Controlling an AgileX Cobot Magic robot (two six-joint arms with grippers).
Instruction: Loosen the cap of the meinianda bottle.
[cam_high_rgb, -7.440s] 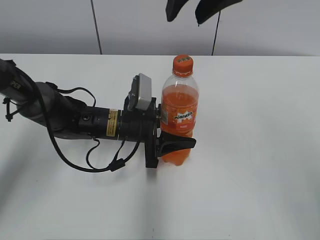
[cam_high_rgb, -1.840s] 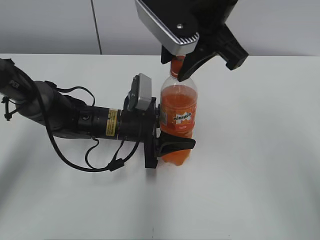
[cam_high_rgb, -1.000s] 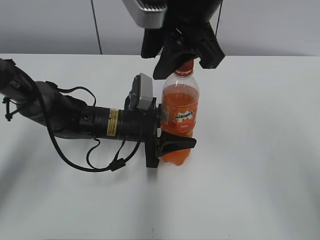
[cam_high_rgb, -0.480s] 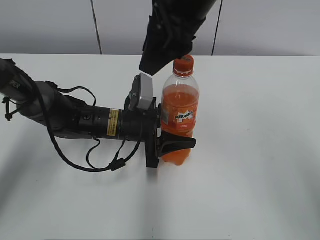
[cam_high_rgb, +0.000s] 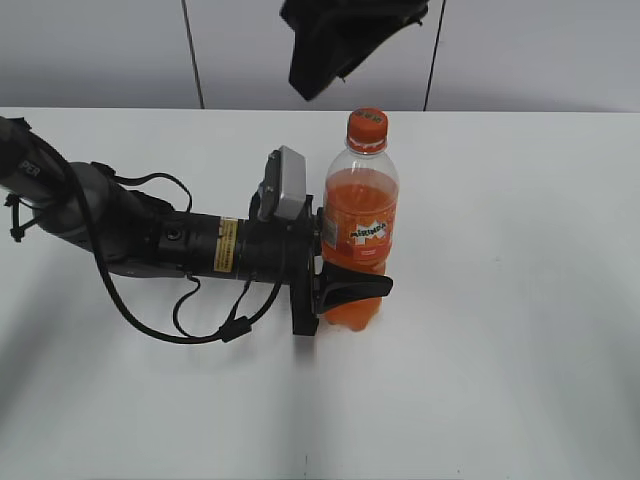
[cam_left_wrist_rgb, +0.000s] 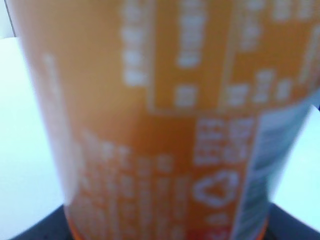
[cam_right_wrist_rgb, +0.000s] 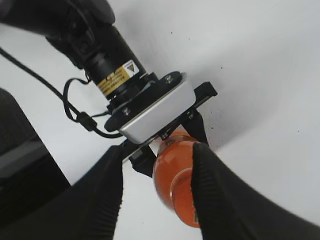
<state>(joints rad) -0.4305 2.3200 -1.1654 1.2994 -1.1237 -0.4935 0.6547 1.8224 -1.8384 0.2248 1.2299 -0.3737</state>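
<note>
Two grippers work around one bottle (cam_high_rgb: 360, 225), which stands upright on the white table (cam_high_rgb: 520, 300) and serves as the landmark here. To the bottle's left the left arm lies low along the table, and the left gripper (cam_high_rgb: 345, 285) is clamped on the bottle's lower body, one dark finger wrapping across the front just under the label; in the left wrist view the label (cam_left_wrist_rgb: 165, 125) fills the frame, blurred by closeness. On top of the bottle sits the small orange cap (cam_high_rgb: 367, 124), bare, with nothing touching it. Above the bottle and a little to its left hangs the right gripper (cam_high_rgb: 340, 40), clear of the cap; in the right wrist view its two dark fingers (cam_right_wrist_rgb: 112, 185) stand spread apart with nothing between them, the bottle seen below through the gap. Nearly full, the bottle probably feels heavy and firm, though its thin smooth wall may dent or slip. The ribbed side of the cap looks like the best place to pinch.
</note>
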